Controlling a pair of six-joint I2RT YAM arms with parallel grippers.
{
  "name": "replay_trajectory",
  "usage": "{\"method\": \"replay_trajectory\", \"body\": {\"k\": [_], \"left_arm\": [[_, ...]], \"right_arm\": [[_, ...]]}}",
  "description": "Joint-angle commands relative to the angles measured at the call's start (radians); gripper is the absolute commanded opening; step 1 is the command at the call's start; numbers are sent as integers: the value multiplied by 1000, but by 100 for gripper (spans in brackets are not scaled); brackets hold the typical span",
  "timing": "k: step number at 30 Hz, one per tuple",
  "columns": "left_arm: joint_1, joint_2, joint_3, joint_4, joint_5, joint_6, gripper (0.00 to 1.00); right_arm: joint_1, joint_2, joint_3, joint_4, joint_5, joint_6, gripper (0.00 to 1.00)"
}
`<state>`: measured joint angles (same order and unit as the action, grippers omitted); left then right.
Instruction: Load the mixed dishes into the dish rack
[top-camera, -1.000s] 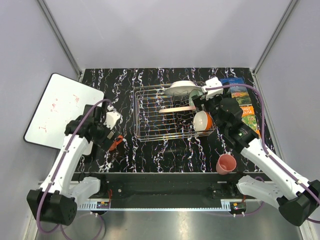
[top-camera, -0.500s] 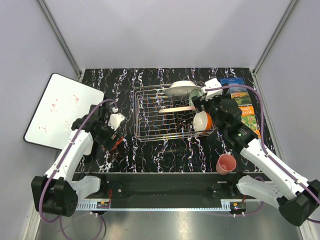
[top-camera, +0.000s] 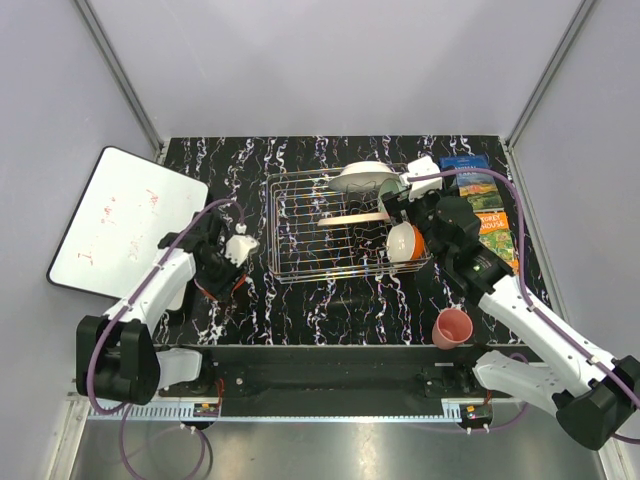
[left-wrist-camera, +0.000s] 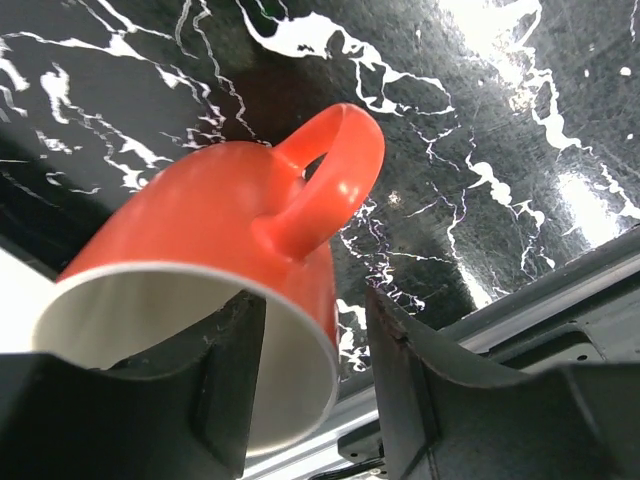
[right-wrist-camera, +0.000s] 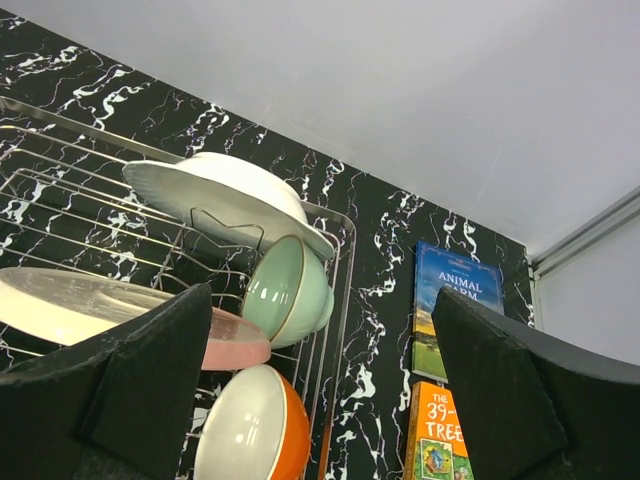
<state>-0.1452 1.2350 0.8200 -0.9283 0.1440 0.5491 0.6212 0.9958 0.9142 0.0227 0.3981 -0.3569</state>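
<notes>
Masking part of the orange-red mug (left-wrist-camera: 200, 220), the left hand (left-wrist-camera: 312, 372).

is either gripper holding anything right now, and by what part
Nothing looks gripped yet. The left gripper straddles the rim of the orange-red mug by its handle, one finger inside, one outside with a gap. The right gripper is open, empty.
</notes>
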Motion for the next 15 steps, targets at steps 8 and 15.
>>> {"method": "replay_trajectory", "body": {"k": [8,15], "left_arm": [[-10,-34,79,-7,22,2,0],[-10,-243,382,-104,287,9,0]], "right_arm": [[-2,20,54,2,-44,71,97],[-2,41,170,-147,-224,379,100]]}}
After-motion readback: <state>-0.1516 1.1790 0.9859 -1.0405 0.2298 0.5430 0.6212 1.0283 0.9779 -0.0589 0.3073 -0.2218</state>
